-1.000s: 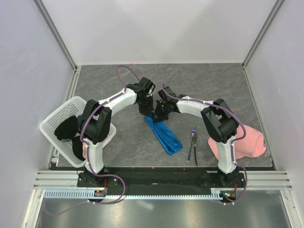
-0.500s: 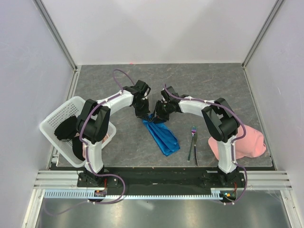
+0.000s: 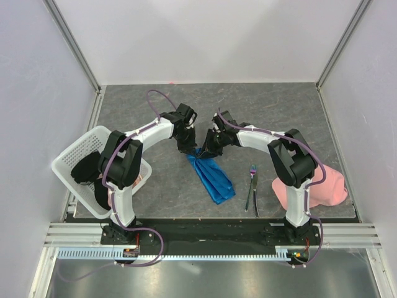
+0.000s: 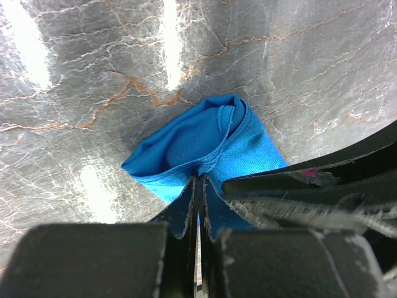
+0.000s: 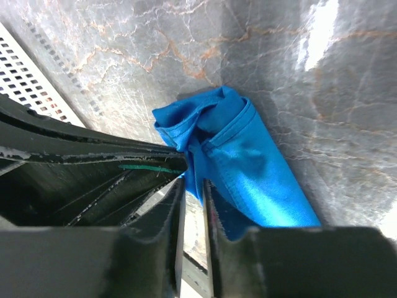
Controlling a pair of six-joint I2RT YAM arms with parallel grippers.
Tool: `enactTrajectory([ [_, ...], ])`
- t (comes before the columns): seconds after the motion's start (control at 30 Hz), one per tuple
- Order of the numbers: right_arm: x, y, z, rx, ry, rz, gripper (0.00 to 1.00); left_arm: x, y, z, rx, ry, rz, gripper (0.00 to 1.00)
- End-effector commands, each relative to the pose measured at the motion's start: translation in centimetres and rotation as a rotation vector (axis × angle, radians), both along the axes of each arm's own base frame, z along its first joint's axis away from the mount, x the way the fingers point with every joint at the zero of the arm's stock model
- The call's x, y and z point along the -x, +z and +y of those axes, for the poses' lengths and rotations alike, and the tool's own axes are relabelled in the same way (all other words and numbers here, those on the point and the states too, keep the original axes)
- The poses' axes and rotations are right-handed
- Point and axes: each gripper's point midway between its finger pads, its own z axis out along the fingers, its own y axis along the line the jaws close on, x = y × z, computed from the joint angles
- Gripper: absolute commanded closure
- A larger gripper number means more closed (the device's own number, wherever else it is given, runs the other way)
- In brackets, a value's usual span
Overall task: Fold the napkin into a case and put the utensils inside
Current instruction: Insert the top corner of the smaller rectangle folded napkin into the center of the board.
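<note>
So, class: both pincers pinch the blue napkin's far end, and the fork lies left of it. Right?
No. The top view shows the fork right of the napkin. The left pincer does pinch its far end, but the right pincer is slightly open there.

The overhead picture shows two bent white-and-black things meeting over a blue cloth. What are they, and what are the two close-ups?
They are two robot arms bolted at the near edge of the grey table, seen from above. Each ends in a two-finger pincer: the left gripper and the right gripper. The close-ups come from cameras on their wrists. The left pincer is shut on the far end of a folded blue napkin; the right is slightly open there. Also there: the utensils, a pink cloth, and a white basket at the left side.
</note>
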Motion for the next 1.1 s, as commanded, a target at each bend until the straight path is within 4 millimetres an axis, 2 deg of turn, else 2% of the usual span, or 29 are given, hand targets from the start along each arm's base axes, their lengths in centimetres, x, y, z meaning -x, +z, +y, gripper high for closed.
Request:
enactTrajectory([
  [0.0, -1.2, 1.1, 0.1, -0.027, -0.004, -0.056, 0.82, -0.3, 2.2, -1.2, 0.066, -0.003, -0.037, 0.98],
  [0.13, -1.2, -0.1, -0.3, -0.008, -0.003, -0.043, 0.86, -0.1, 2.2, -1.2, 0.072, -0.005, -0.03, 0.98],
  [0.23, -0.8, -1.0, 0.2, -0.011, 0.009, -0.027, 0.96, 0.0, 2.7, -1.6, 0.091, -0.001, -0.028, 0.98],
  [0.3, -0.4, -1.8, 0.5, -0.008, 0.014, -0.01, 1.0, -0.1, 2.9, -1.8, 0.104, 0.006, -0.023, 0.98],
  [0.5, 1.3, -3.8, 4.1, -0.061, 0.032, 0.046, 1.0, 0.2, 2.5, -2.2, 0.125, 0.036, 0.011, 0.98],
  [0.53, 1.3, -3.5, 4.4, -0.066, 0.034, 0.04, 1.0, 0.2, 2.3, -2.2, 0.124, 0.039, 0.018, 0.98],
  [0.6, 0.9, -2.4, 3.9, -0.065, 0.033, 0.018, 1.0, 0.3, 2.2, -2.1, 0.121, 0.04, 0.02, 0.98],
  [0.7, 0.3, -1.0, 1.8, -0.054, -0.004, 0.007, 0.99, 0.3, 2.1, -1.8, 0.113, 0.044, 0.016, 0.98],
  [0.8, -0.2, 0.2, -0.2, -0.028, -0.007, -0.004, 0.89, 0.4, 1.9, -1.7, 0.11, 0.042, 0.02, 0.98],
  [0.83, -0.2, 0.6, -0.2, -0.029, -0.002, -0.014, 0.84, 0.4, 1.8, -1.5, 0.107, 0.044, 0.019, 0.98],
  [0.87, -0.4, 1.3, -0.3, -0.033, -0.002, -0.03, 0.83, 0.4, 1.7, -1.5, 0.105, 0.042, 0.021, 0.98],
  [0.93, -0.3, 1.7, -0.6, -0.018, 0.007, -0.037, 0.8, 0.4, 1.7, -1.5, 0.104, 0.042, 0.02, 0.98],
  [1.07, -0.4, 1.1, -1.7, 0.016, -0.001, -0.036, 0.8, 0.3, 2.0, -1.5, 0.104, 0.038, 0.01, 0.98],
])
